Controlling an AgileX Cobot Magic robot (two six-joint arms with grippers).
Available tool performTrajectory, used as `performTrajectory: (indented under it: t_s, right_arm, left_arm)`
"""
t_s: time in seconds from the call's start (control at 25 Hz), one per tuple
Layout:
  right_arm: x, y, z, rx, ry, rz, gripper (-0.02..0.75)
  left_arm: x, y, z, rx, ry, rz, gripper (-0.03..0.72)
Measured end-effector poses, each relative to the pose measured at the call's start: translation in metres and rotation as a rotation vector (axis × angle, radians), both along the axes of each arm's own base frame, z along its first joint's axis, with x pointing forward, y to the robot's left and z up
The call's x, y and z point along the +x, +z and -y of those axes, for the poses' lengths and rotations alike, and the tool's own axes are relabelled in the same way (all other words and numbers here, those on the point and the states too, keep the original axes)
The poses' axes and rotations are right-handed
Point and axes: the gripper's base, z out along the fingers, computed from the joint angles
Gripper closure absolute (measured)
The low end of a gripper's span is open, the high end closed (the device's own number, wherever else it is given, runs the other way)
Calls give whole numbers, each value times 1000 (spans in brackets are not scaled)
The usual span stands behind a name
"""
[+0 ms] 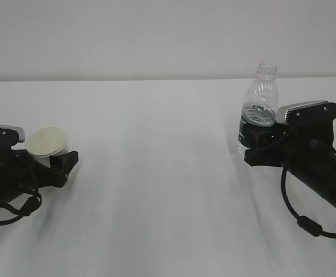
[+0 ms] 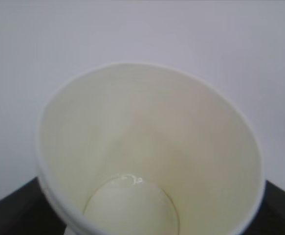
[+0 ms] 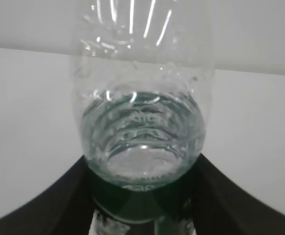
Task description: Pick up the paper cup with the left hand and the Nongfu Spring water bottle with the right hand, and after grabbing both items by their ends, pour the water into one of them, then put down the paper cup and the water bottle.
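Table (image 1: 168, 173): white, held both items.
Cup (image 1: 48, 142): far left on table, tilted, betw. L claw (image 1: 61, 161) fingers; grip or not, cannot tell.
Bottle (image 1: 260, 98): right side, upright, some water (image 3: 142, 142), R claw (image 1: 260, 144) pinched its label band.

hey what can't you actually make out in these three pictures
- Left gripper fingertips: hidden behind the paper cup in the exterior view, cut off by the bottom edge in the left wrist view.
- Bottle base: covered by the right gripper in the exterior view.
- Label print: too dark and close in the right wrist view.
- Bottle neck: cut off by the top edge there.
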Motion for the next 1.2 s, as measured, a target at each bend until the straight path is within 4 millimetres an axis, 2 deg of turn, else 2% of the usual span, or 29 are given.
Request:
performTrajectory:
  t_s: [0.28, 0.56, 1.2]
  right_arm:
    - [0, 0, 0, 0, 0, 0, 325]
    - [0, 0, 0, 0, 0, 0, 325]
    - [0, 0, 0, 0, 0, 0, 325]
  left_arm:
    - [-2, -11, -1, 4, 16, -36, 50]
    - [-2, -13, -1, 5, 16, -42, 101]
    - [-2, -13, -1, 11, 14, -40, 93]
